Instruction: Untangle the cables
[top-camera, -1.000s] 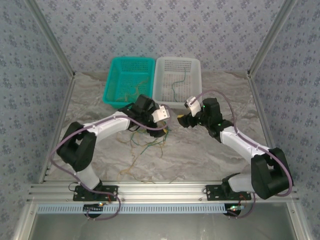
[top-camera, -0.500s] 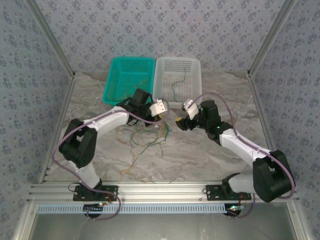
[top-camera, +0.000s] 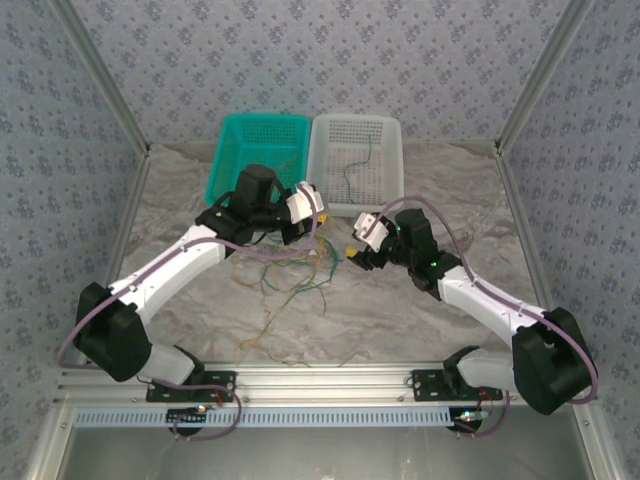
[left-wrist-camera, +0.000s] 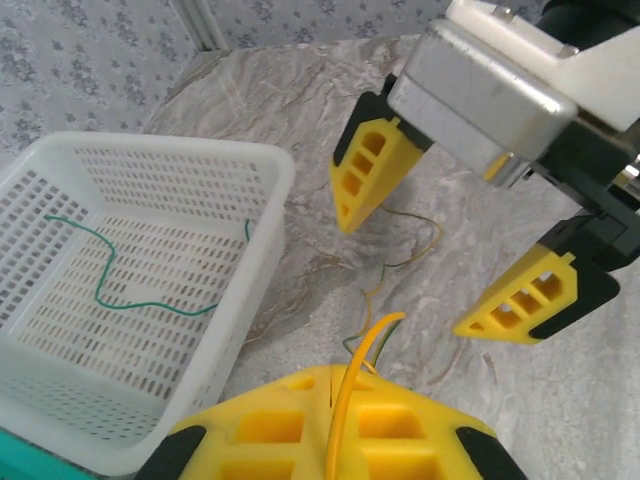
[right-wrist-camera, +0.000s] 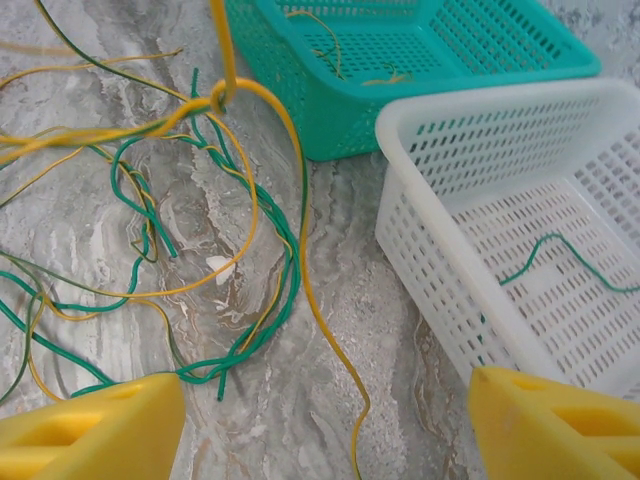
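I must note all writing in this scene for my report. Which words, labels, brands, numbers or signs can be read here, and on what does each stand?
No text can be read.
The white basket, the green basket, the cables and the right pincer bear no print that I can see.
The wallpaper carries a small repeated pattern, not letters.

Cable now in left end effector

Teal basket, white basket bar the far side; cables clutter centre.
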